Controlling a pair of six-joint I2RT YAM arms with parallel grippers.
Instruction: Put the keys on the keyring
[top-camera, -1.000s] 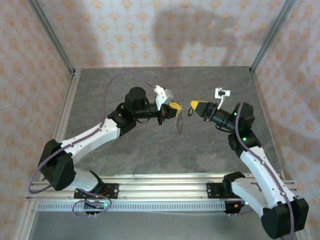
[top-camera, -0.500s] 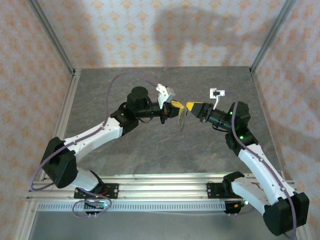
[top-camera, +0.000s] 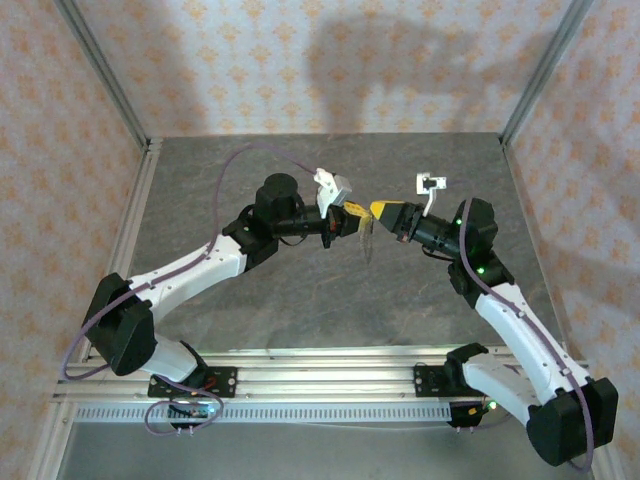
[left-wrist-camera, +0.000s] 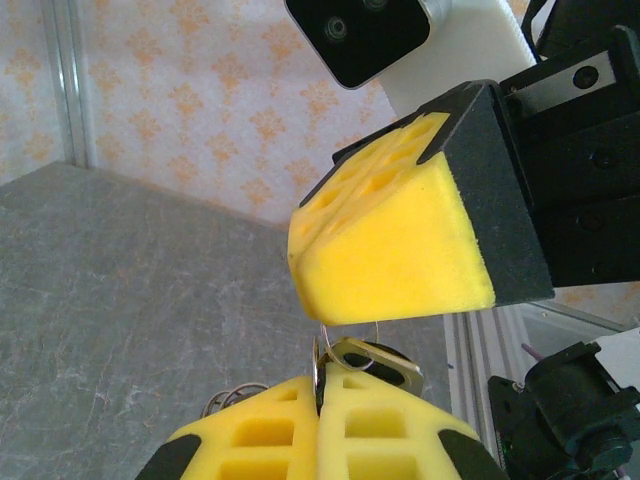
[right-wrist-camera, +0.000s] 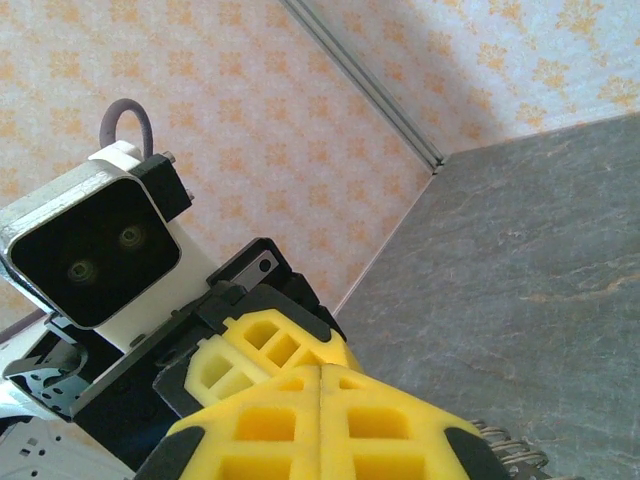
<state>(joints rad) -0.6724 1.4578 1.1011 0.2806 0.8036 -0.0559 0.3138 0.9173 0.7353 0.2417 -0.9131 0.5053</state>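
Above mid-table my left gripper (top-camera: 352, 214) and right gripper (top-camera: 378, 209) meet tip to tip. The left gripper (left-wrist-camera: 320, 400) is shut on the keyring (left-wrist-camera: 385, 358), a pale metal oval loop sticking out of its pads. The keyring's chain (top-camera: 366, 243) hangs below the tips, and its coils (left-wrist-camera: 232, 398) show beside the pads. The right gripper (right-wrist-camera: 320, 375) is shut and its yellow finger (left-wrist-camera: 390, 250) rests just above the loop. A thin wire runs from under it through the loop. The key's dark head (left-wrist-camera: 392, 369) peeks from behind the loop; its blade is hidden.
The grey stone-pattern table (top-camera: 300, 290) lies bare below both arms. Patterned walls stand at the back and sides, with metal posts (top-camera: 105, 80) in the corners. The aluminium rail (top-camera: 320, 375) carrying the arm bases runs along the near edge.
The right gripper has moved left to meet the left gripper, closing the gap between the tips. The left arm has pushed slightly right and the keyring now hangs under both tips.
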